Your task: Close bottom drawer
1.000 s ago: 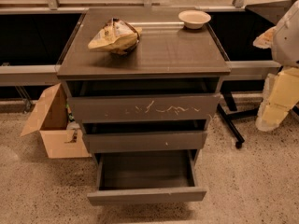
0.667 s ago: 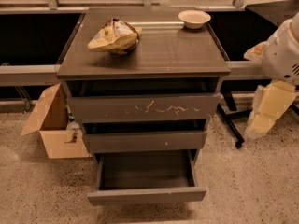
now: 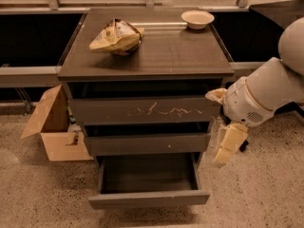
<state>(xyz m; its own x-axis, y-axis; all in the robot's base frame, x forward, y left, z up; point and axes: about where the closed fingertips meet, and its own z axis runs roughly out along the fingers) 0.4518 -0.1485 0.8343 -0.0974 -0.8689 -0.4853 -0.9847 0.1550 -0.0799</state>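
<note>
The bottom drawer (image 3: 149, 199) is the lowest of the dark grey-brown cabinet's three. It is pulled well out, and its inside (image 3: 147, 172) is empty. Its front panel is slim and plain. My gripper (image 3: 229, 145) is cream-coloured and hangs pointing down from the white arm (image 3: 266, 91). It sits just right of the cabinet, at the height of the middle drawer (image 3: 147, 144), above and to the right of the open drawer's front corner. It holds nothing that I can see.
The top drawer front (image 3: 142, 111) has white scratches. On the cabinet top (image 3: 161, 56) lie a crumpled chip bag (image 3: 116, 36) and a small white bowl (image 3: 197, 18). An open cardboard box (image 3: 52, 127) stands on the speckled floor to the left.
My arm has swung left and down from the far right edge, bringing the gripper close to the cabinet's right side. The drawers have not moved.
</note>
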